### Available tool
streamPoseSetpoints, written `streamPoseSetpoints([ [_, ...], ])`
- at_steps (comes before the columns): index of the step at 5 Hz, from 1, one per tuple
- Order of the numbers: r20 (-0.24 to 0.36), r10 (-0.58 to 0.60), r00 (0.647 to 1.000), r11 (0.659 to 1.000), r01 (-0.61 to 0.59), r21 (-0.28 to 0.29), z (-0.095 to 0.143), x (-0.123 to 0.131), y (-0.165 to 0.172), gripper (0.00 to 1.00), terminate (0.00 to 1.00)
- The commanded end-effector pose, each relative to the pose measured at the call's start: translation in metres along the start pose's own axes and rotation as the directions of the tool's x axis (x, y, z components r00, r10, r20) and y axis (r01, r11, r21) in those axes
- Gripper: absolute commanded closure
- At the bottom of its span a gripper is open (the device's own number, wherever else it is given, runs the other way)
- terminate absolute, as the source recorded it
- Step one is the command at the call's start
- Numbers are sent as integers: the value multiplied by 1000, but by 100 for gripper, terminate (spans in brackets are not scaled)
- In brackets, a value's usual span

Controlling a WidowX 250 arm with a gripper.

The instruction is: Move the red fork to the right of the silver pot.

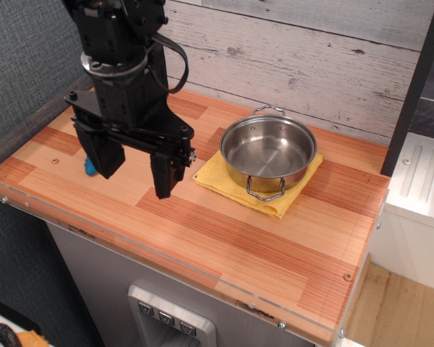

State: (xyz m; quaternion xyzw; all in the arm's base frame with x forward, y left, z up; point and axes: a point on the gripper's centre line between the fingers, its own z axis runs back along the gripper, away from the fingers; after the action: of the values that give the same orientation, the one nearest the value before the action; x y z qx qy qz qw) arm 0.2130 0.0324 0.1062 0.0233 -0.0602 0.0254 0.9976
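Observation:
The red fork [90, 168] is really bright blue; only a small rounded bit of it shows on the table's left side, the rest hidden behind my gripper's left finger [101, 153]. My gripper [132, 172] is black, points down, and stands open with its fingers wide apart just above the wood. The fork lies at the outer side of the left finger, not between the fingers. The silver pot [267, 153] is a shallow shiny steel pot with two wire loop handles, to the right of the gripper, resting on a yellow cloth [211, 175].
The wooden table [224, 238] has a clear plastic lip along its front edge. A whitewashed plank wall runs along the back. A dark post [416, 87] stands at the right rear, with a white appliance beyond it.

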Motion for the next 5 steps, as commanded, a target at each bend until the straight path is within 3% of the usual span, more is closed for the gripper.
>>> streamPoseSetpoints([
  [1, 0, 0, 1000, 1000, 0, 0, 0, 0, 0, 0, 0],
  [3, -5, 109, 994, 994, -109, 19, -12, 30, 59, 0, 0],
  [5, 46, 189, 981, 980, -192, 59, -32, 64, 105, 0, 0],
])
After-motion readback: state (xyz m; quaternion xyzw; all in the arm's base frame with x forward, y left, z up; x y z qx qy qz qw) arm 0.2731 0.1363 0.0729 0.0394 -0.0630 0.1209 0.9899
